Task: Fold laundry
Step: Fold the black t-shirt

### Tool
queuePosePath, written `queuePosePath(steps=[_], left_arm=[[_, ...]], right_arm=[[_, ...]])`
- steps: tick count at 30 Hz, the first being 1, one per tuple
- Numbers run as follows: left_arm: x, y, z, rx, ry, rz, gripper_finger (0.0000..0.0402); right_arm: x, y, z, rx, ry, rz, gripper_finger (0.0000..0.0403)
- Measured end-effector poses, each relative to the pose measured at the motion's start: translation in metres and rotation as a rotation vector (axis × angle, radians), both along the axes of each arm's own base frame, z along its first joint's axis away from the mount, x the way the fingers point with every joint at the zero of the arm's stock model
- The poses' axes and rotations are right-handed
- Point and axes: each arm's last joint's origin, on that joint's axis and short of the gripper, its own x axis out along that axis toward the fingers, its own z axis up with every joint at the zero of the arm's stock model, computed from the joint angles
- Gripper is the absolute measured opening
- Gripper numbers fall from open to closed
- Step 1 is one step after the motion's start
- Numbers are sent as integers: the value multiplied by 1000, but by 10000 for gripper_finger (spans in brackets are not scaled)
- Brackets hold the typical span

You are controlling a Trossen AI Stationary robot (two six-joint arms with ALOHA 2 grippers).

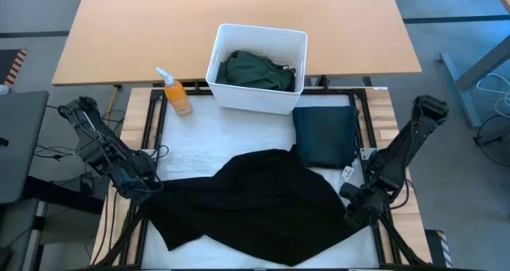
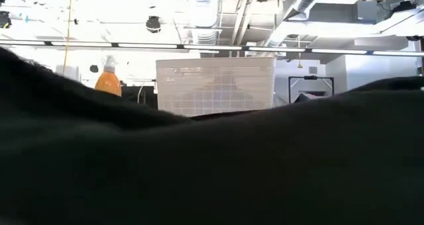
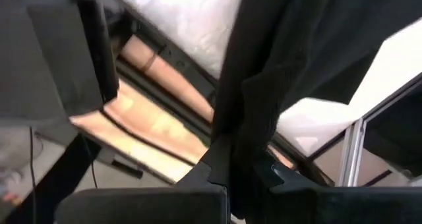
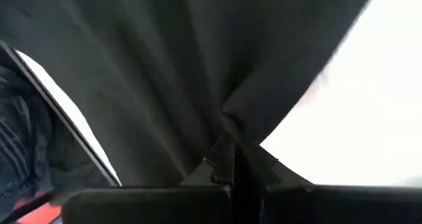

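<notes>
1. Wide black cloth garment (image 1: 263,199) lies spread across the white table pad (image 1: 199,143).
2. Left gripper (image 1: 147,187) is clamped on the garment's left edge.
3. Right gripper (image 1: 355,211) is pinched closed on its right edge.

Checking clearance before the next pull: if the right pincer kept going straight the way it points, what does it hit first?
The black garment. The right pincer is shut on a pinch of that cloth, which fills the line ahead in its wrist view. Past the cloth lies the white table cover; depth is unclear.
</notes>
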Motion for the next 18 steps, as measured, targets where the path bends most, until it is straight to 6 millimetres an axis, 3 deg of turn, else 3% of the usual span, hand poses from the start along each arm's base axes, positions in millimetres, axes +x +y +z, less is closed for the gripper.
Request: queuePosePath(steps=[4,13,18], left_arm=[[1,0,0,22,-39,-38,0],[0,2,0,42,-45,-73,0],[2,3,-1,104,-112,-110,0]], right_arm=[[9,1,3,-25,-135,17,45],[18,-5,4,-95,-223,128,124],[32,-12,8,-264,-414,194,175]])
